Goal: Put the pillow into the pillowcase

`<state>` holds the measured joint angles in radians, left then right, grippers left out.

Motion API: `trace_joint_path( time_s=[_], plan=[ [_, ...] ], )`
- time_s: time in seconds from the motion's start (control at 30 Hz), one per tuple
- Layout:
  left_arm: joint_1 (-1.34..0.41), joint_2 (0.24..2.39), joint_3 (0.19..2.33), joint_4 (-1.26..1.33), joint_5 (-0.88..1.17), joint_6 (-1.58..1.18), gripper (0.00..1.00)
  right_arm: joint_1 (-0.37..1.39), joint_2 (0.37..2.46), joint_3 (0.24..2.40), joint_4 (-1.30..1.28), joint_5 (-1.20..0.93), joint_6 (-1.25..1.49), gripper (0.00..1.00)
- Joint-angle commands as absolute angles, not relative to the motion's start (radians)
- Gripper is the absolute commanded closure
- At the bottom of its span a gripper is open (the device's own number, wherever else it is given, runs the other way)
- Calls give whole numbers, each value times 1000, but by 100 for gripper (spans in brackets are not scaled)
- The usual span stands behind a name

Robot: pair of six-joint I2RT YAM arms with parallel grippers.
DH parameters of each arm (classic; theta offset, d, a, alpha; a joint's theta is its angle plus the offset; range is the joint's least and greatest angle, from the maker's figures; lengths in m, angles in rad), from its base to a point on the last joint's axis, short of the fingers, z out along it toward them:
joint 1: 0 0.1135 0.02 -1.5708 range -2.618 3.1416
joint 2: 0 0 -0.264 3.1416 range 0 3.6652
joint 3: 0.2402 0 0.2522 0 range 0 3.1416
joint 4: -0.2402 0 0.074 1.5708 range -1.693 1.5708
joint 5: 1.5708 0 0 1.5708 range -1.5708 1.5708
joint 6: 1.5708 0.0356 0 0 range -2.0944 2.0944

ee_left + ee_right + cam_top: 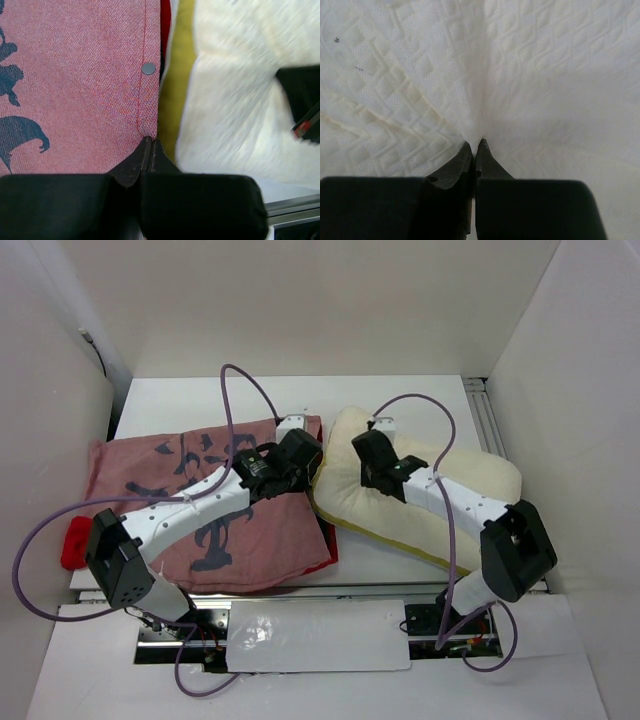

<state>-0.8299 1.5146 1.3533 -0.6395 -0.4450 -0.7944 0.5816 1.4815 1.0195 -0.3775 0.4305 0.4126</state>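
At center of the top view, the left hand (150, 145), closed tight, pinches the pillowcase (150, 480) edge. The right hand (476, 145), also closed, nips the pillow (485, 475) just beside, likely to feed it in.

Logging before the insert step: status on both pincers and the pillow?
Left pincer shut on the pillowcase hem. Right pincer shut on a pinch of the pillow top. Pillow beside the pillowcase, none inside yet. Nothing between them.
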Motion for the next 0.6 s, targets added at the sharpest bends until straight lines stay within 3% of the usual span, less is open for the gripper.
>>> trace_joint_path(
  time_s=[0.0,0.17,0.4,0.53,0.57],
  plan=[
    [-842,1491,1358,-626,-477,-833,100,690,1466,1072,-437,483,518,100],
    [-851,1491,1358,-626,-486,-853,100,833,1488,1072,-523,577,682,100],
    [-870,1473,1336,-617,-486,-871,100,881,1552,1015,-417,488,818,99],
    [-879,1463,1315,-667,-486,-882,100,881,1540,1026,-417,517,766,38],
    [-879,1451,1315,-679,-486,-882,100,881,1522,1026,-404,517,723,18]
  ],
)
